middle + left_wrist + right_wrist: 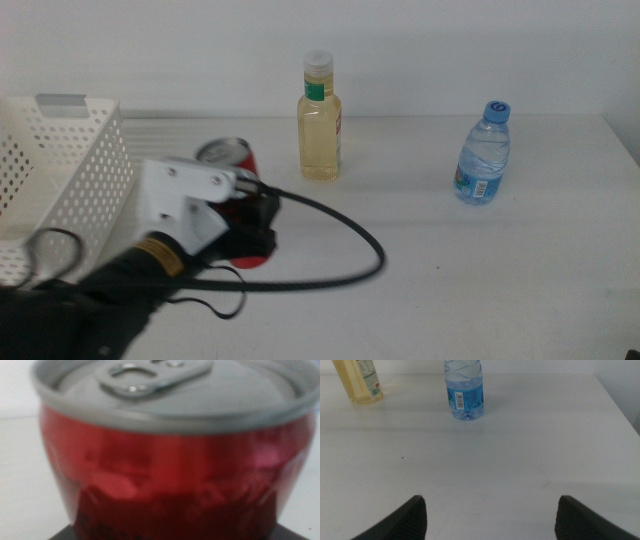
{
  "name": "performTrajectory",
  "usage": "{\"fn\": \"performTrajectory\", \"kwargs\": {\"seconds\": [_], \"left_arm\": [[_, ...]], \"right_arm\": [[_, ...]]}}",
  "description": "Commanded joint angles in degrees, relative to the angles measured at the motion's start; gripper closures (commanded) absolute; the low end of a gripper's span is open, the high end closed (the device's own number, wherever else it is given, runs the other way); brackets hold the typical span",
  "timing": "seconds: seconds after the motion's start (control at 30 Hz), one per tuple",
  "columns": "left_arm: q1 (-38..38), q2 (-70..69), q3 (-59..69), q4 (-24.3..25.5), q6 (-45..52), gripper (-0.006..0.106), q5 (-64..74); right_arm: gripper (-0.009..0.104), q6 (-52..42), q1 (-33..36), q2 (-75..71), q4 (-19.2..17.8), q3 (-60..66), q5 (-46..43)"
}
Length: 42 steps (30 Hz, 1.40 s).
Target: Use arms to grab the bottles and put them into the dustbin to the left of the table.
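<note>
- One slim red can (232,160) with a silver top shows in my middle view, tilted, its top leaning up and away, beside the white dustbin (70,170); my left gripper (250,225) sits at its lower body
- Left wrist view: the can (170,470) fills the picture, pull-tab lid uppermost; I cannot tell how the jaws stand
- Right wrist view: right gripper (490,515) spread wide, holding nothing, over the table (520,460); water bottle (465,395) and yellow bottle (360,382) upright, well ahead

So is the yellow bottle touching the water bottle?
Apart. The middle view shows bare table between the yellow bottle and the water bottle; the right wrist view shows the same gap.
</note>
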Motion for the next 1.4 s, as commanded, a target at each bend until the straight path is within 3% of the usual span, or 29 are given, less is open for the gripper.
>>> {"fn": "performTrajectory", "kwargs": {"seconds": [0.0,0.33,0.57,0.77,1.03,1.37], "left_arm": [[1.79,-6.64,-1.84,0.11,0.17,0.105,0.24],[9.32,-15.11,-12.57,0.11,7.00,0.105,31.39],[19.83,-14.47,-23.98,0.11,10.14,0.105,53.58],[28.49,-11.22,-36.50,-2.69,17.11,0.105,68.11],[37.90,-1.99,-54.30,-2.91,19.89,0.105,87.62],[43.78,10.77,-67.96,-2.91,24.09,0.105,97.86]], "right_arm": [[0.028,-0.50,-0.25,-1.55,-0.22,-0.41,-3.92],[0.028,-0.50,-0.25,-1.55,-0.22,-0.41,-3.92],[0.028,-0.50,-0.25,-1.55,-0.22,-0.41,-3.92],[0.028,-0.50,-0.25,-1.55,-0.22,-0.41,-3.92],[0.028,-0.50,-0.25,-1.55,-0.22,-0.41,-3.92],[0.028,-0.50,-0.25,-1.55,-0.22,-0.41,-3.92]]}}
